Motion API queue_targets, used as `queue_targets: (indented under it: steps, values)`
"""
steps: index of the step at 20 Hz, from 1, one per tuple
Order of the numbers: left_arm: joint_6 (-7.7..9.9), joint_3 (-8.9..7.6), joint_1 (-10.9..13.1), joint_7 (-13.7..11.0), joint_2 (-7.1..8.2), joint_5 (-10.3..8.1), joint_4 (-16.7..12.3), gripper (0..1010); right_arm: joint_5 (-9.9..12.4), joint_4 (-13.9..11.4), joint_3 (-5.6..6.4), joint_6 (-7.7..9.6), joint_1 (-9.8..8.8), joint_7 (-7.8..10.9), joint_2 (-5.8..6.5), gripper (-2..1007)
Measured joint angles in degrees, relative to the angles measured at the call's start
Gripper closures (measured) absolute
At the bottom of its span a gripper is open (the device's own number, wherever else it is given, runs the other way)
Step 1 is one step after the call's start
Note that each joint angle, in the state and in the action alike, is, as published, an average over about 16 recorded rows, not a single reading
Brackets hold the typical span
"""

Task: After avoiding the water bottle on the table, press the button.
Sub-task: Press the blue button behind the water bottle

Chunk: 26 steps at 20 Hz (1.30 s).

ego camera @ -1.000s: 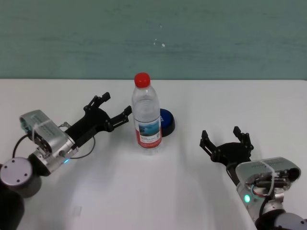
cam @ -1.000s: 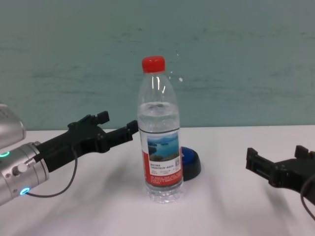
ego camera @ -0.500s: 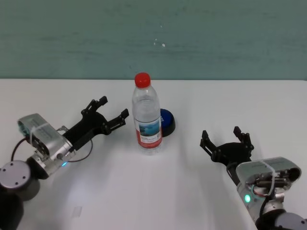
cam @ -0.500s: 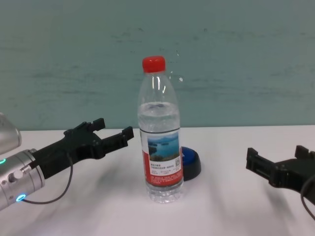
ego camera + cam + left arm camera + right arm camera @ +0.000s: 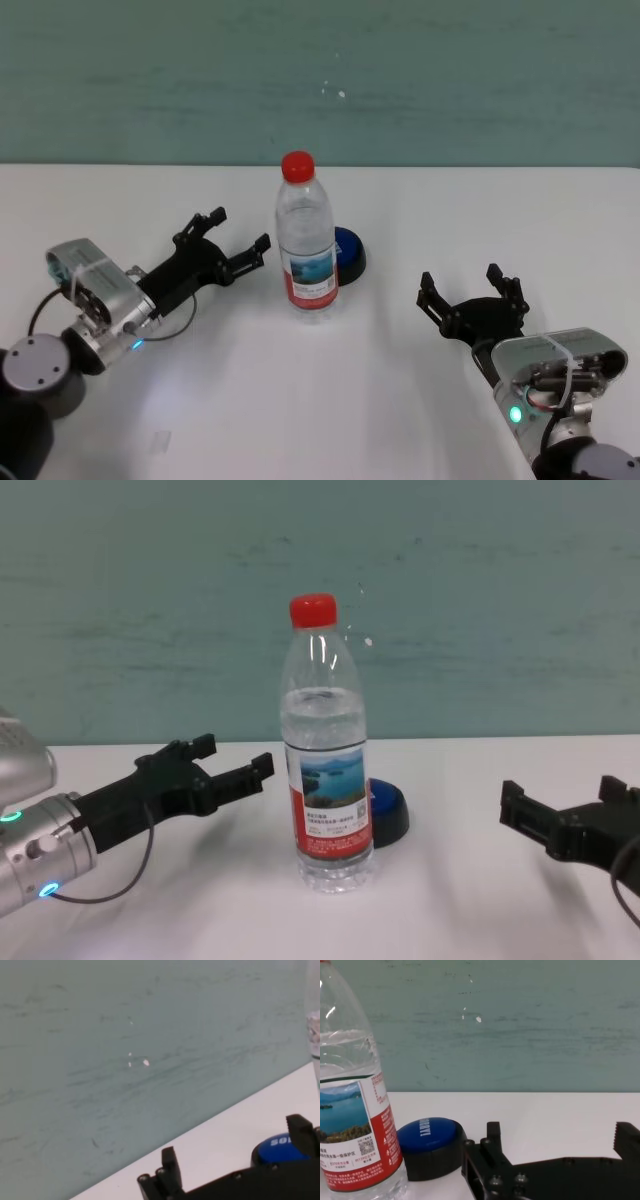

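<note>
Since a second ago: left gripper has backed off from the water bottle, dropped toward the near-left, then nosed forward again a touch. Right arm hasn't budged, bottle and button neither.

Left gripper: fingers spread apart, nothing held, hovering low over the table at about 9 o'clock from the bottle, near it but not touching. Its wrist view looks past its own fingertips at the blue dome, with the bottle only at the frame's edge.

Right gripper: also spread and empty, parked well off at roughly 4 o'clock from the bottle.

Water bottle: standing upright mid-table, red cap on, long axis vertical, so anything sweeping across at finger height could tip it.

Button: sits just behind the bottle at about 1 o'clock from it, right up against it or nearly so, can't tell if they touch.

What the move turns on: from the left claw, the button lies at about 3 o'clock with the bottle just to the near side of the line between them. Left arm looks like the working one and is nearer, but my guess is it has to swing around the far side of the bottle and come down on the dome from behind or above.

Risk: clipping the bottle with the near finger.
</note>
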Motion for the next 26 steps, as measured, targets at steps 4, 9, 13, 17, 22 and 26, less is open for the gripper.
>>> queue_targets:
  steps: [4, 9, 13, 17, 22, 26]
  values:
    - [-0.11, 0.25, -1.0, 0.2, -0.27, 0.94, 1.3, 10, 0.0, 0.0, 0.0, 0.0, 0.0, 0.0, 0.0, 1]
    - [-0.26, 0.51, -2.3, 0.4, -0.6, 1.92, 2.7, 10, 0.0, 0.0, 0.0, 0.0, 0.0, 0.0, 0.0, 1]
    - [-0.34, 0.58, -3.1, 0.4, -0.8, 2.47, 3.5, 10, 0.0, 0.0, 0.0, 0.0, 0.0, 0.0, 0.0, 1]
    - [-0.37, 0.55, -3.8, 0.4, -0.98, 2.83, 4.3, 10, 0.0, 0.0, 0.0, 0.0, 0.0, 0.0, 0.0, 1]
    - [-0.38, 0.41, -4.3, 0.5, -1.17, 3.09, 5.0, 10, 0.0, 0.0, 0.0, 0.0, 0.0, 0.0, 0.0, 1]
    - [-0.44, 0.25, -4.7, 0.5, -1.37, 3.2, 5.7, 10, 0.0, 0.0, 0.0, 0.0, 0.0, 0.0, 0.0, 1]
